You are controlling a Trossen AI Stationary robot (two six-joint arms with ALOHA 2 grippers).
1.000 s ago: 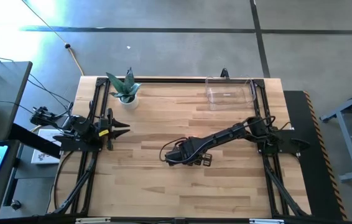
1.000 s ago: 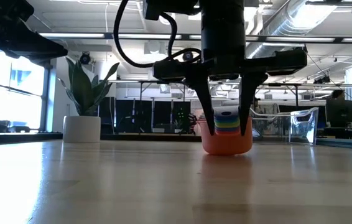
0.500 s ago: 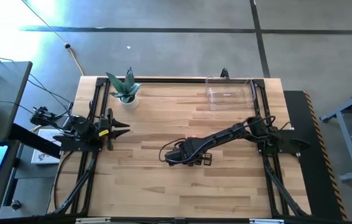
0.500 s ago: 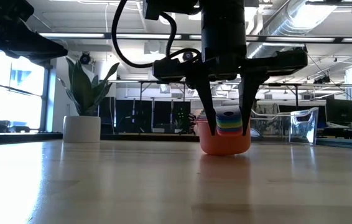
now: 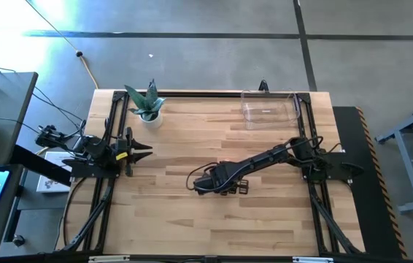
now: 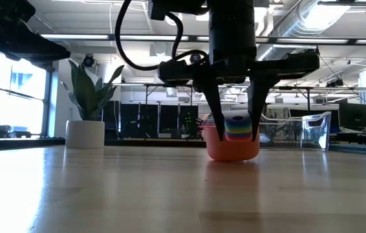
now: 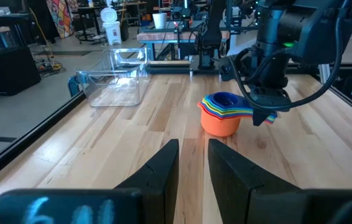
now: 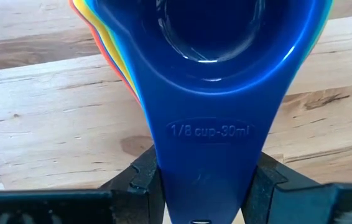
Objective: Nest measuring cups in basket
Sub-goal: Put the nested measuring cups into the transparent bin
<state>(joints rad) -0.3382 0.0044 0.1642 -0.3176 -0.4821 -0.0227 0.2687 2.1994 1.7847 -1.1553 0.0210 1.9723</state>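
The measuring cups [image 6: 233, 146] sit nested in one stack, the orange cup outermost and the blue one [image 8: 208, 25] on top; the orange cup's base rests on the table. The stack [image 7: 221, 117] stands at mid-table, and the right arm hides it in the high view. My right gripper [image 6: 236, 136] comes down from above and is shut on the stack's handles. The clear basket [image 5: 268, 109] stands near the table's far right corner, apart from the cups. My left gripper [image 5: 147, 151] waits at the left edge, slightly open and touching nothing. My right gripper pinches the stacked handles between its two fingers, one finger [image 8: 145, 180] on each side of the blue top handle [image 8: 208, 134]. The fingers point down from above and lie across the handles [image 7: 254, 112]. The stack stays upright with its orange base [image 6: 233, 154] on the table.
A white plant pot [image 5: 149, 117] with a leafy plant stands near the far left corner. Dark rails [image 5: 112, 139] run along the table's left and right sides. Bare wood [image 5: 192, 226] lies between the stack and the near edge, and between the stack and the basket.
The nested stack has edged slightly toward the table's left while between the right gripper's fingers. The left arm has kept still.
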